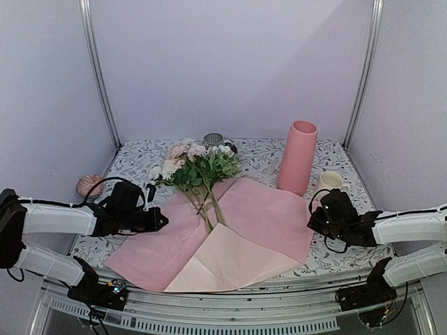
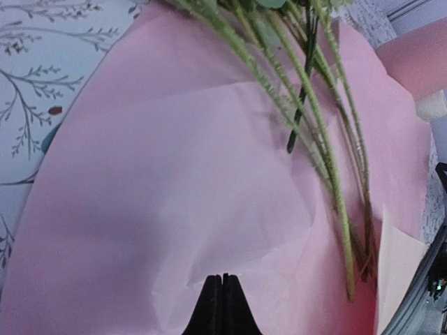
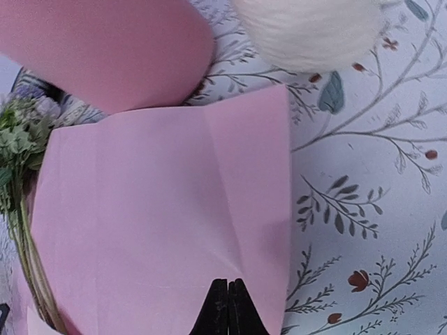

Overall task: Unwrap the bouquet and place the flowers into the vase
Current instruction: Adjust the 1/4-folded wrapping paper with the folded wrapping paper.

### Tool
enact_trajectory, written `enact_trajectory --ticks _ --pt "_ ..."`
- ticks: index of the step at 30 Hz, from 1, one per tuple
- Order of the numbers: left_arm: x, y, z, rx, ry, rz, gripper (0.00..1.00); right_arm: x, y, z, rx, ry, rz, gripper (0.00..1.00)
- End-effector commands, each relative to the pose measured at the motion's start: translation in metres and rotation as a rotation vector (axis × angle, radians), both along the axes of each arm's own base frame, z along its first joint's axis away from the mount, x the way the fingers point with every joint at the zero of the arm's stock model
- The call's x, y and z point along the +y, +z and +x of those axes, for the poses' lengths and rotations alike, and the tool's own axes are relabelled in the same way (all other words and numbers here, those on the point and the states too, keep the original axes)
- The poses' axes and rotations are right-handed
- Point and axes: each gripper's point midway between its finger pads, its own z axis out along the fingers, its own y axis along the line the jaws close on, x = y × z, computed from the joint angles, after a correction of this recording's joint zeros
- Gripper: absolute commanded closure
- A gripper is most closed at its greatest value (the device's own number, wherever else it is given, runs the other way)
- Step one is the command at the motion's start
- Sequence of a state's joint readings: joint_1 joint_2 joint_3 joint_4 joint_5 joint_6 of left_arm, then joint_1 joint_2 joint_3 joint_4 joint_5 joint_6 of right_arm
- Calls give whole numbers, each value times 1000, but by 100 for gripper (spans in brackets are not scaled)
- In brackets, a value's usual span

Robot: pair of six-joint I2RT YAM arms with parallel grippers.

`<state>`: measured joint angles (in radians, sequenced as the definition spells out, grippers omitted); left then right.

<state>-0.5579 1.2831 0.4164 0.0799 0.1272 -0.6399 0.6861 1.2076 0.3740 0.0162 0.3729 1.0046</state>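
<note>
Wrap's open: flowers (image 1: 199, 167) lie loose on the pink paper (image 1: 237, 244), vase (image 1: 297, 157) upright back-right.
L gripper (image 1: 163, 221) & R gripper (image 1: 312, 218) both clenched, empty, at the paper's edges. Next: open up, pinch stems (image 1: 209, 206) mid-length, lift w/o dragging paper.

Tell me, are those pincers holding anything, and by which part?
Nothing visibly. Both the left pincer and right pincer are shut above the pink paper, with nothing between their tips.

Robot laboratory cell. Plain lavender wall panels (image 1: 230, 63) and metal frame posts (image 1: 99, 70) fill the upper frame; 2 robot arms (image 1: 56, 218) mount on the rail (image 1: 230, 307) at bottom.
</note>
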Motion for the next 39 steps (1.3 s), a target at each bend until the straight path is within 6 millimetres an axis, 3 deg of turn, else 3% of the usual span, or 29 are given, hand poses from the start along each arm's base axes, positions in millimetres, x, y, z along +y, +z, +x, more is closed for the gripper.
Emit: enact_trajectory --ticks 1,4,8,11,16,20,30,34,38,39 --pt "-4 32 5 -60 -33 -28 100 27 50 18 -162 172 8 92" --pt "-6 39 4 -82 -45 -47 100 60 72 22 -242 350 38 90" --pt "-9 38 9 -90 -47 -51 100 99 79 27 -271 532 71 98" --pt "-13 38 18 -105 -41 -72 100 131 82 35 -280 637 132 99" --pt "-22 35 40 -119 -35 -63 100 177 70 56 -245 708 168 98" --pt "-25 24 58 -109 -29 -6 100 207 40 72 -174 725 129 98" --pt "-16 1 87 -103 43 84 100 235 -5 112 -68 672 75 98" --pt "-12 -10 92 -89 59 105 100 231 -25 118 -14 623 32 98" --pt "-7 -23 99 -63 78 128 100 208 -55 118 74 520 -55 98" --pt "-5 -27 101 -55 87 134 100 209 -50 125 67 493 -61 98"
